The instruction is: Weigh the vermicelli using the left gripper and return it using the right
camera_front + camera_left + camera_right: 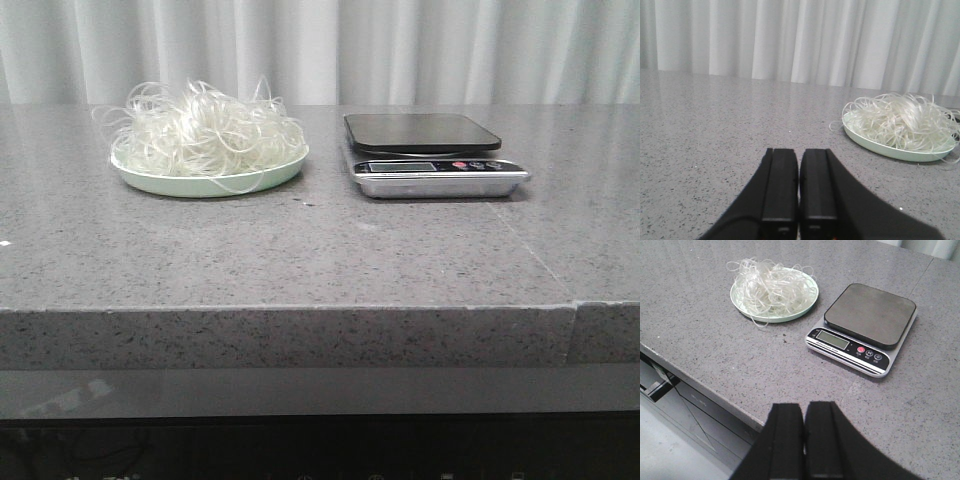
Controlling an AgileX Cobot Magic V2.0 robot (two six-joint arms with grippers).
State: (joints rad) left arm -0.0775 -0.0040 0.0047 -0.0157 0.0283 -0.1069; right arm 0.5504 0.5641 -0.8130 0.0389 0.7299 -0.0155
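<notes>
The vermicelli (205,128) is a fluffy whitish tangle heaped on a pale green plate (200,184) at the table's left; it also shows in the left wrist view (902,120) and the right wrist view (772,287). A kitchen scale (430,155) with a dark pan stands right of the plate and is bare; it also shows in the right wrist view (865,325). My left gripper (799,150) is shut and empty, low over the table, well apart from the plate. My right gripper (805,405) is shut and empty, above the table's front edge. Neither gripper shows in the front view.
The grey stone table (300,250) has a seam near its right end (575,300). White curtains (320,50) hang behind it. A dark shelf (670,390) lies under the table's front edge.
</notes>
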